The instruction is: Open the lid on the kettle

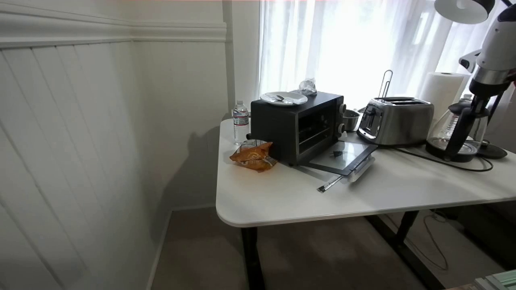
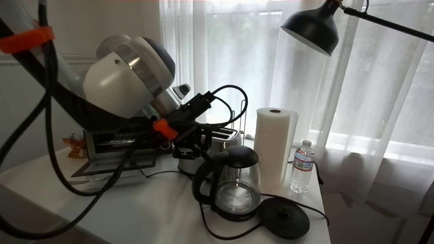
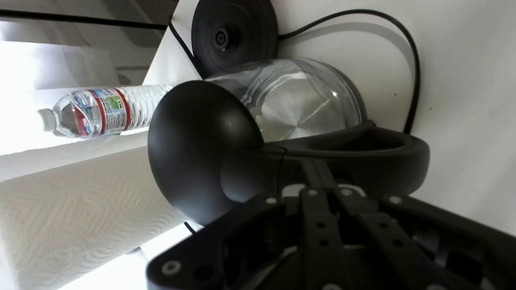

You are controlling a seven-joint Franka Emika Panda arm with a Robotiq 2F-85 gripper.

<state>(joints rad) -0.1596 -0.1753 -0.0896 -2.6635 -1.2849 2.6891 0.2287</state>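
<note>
Opening the lid (image 3: pixel 193 149) probably needs a gentle push atop the handle (image 3: pixel 387 173). The pincer (image 3: pixel 316 165) stands narrow, holding nothing.

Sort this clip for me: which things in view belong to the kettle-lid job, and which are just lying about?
Belong to the job: the kettle; its lid, closed; the gripper.

Just lying about: silver toaster; toaster oven; paper-towel roll; water bottle; orange bag; white plate; desk lamp; round black base, beside the kettle and not needed for the lid.
</note>
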